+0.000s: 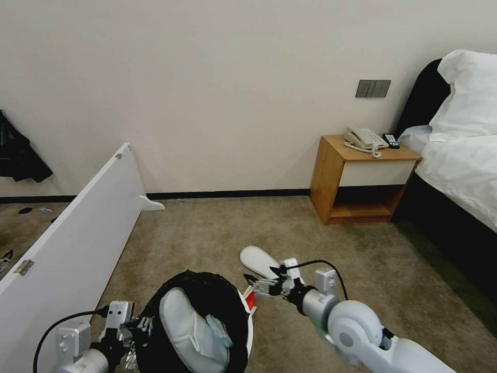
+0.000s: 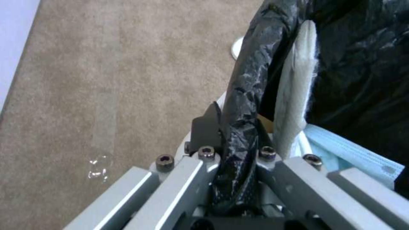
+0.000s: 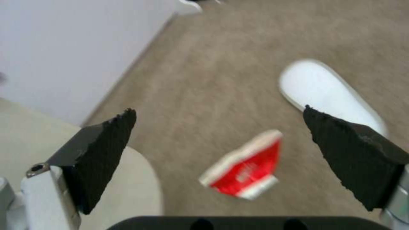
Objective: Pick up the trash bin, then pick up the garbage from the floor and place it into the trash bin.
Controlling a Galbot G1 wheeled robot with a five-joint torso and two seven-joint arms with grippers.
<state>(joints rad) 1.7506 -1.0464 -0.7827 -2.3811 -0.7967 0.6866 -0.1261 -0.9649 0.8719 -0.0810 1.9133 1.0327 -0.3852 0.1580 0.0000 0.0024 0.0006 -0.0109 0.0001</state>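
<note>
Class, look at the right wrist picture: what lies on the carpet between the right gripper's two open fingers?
In the right wrist view, the red-and-white carton lies on bare carpet between the right gripper fingers, untouched; the white slipper sits beside one finger.

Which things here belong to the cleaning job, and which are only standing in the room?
Job:
- trash bin, rim clamped by left gripper
- slipper in the bin
- slipper on the carpet
- red-and-white carton, under the open right gripper

Only standing there:
- nightstand
- telephone
- bed
- white board

Head looks down — wrists close, sharing carpet (image 2: 106,80).
</note>
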